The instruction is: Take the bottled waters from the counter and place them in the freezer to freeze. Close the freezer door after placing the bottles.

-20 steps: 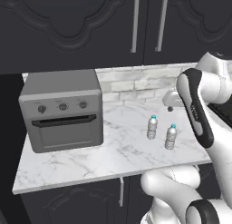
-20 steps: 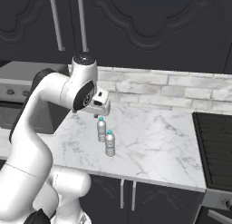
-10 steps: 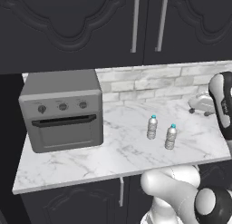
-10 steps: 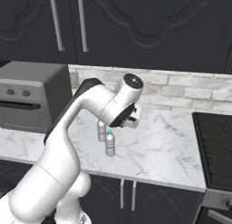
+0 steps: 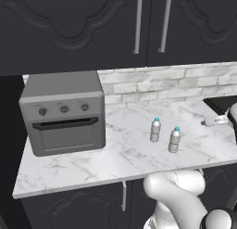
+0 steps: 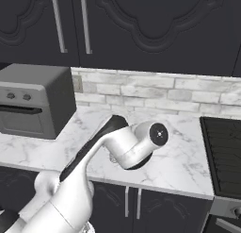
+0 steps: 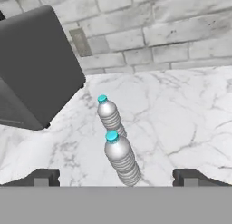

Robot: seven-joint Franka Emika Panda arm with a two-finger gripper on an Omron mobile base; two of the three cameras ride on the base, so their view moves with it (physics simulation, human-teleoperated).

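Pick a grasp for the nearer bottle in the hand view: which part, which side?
Probably the ribbed body of the nearer bottle, below its teal cap, with a level approach from the tool's side. It stands upright, the jaws are wide open to either side of it, and the other bottle stands behind, apart.

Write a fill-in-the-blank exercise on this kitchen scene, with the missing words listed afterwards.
1. Both bottled waters stand upright on the ____ counter.
2. Each bottle wears a ____ cap.
3. In the hand view, the hand has its fingers spread ____, gripping nothing.
4. The grey toaster oven has ____ knobs along its front.

Missing words: marble; teal-blue; open; three
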